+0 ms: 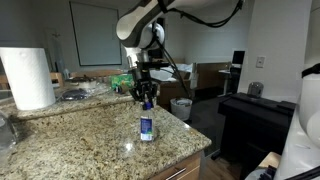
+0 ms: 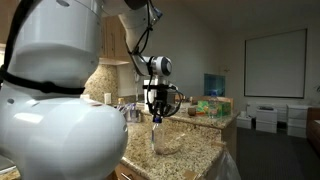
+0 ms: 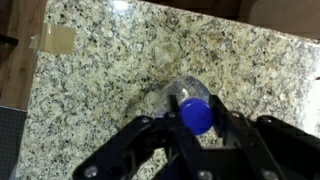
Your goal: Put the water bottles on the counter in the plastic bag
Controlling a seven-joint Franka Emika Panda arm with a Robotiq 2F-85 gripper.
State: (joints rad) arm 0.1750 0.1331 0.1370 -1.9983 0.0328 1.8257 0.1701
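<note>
One water bottle [image 1: 147, 126] stands upright on the speckled granite counter [image 1: 90, 145], near its front corner. It is clear with a blue label. The arm comes straight down over it, and my gripper [image 1: 146, 101] is shut on its top. In the wrist view the blue cap [image 3: 196, 116] sits pinched between the two black fingers [image 3: 171, 116], with the clear shoulder of the water bottle [image 3: 186, 92] showing beyond. Both exterior views show the same water bottle [image 2: 156, 139] under the gripper [image 2: 156, 118]. The whitish plastic bag [image 1: 181, 107] stands on the floor beyond the counter's end.
A large white paper-towel roll [image 1: 28, 78] stands at the counter's far left, with clutter behind it. A piece of tan tape [image 3: 58, 40] lies on the stone. The counter edge [image 3: 20, 110] drops off nearby. A dark keyboard stand [image 1: 255, 108] sits off to the side.
</note>
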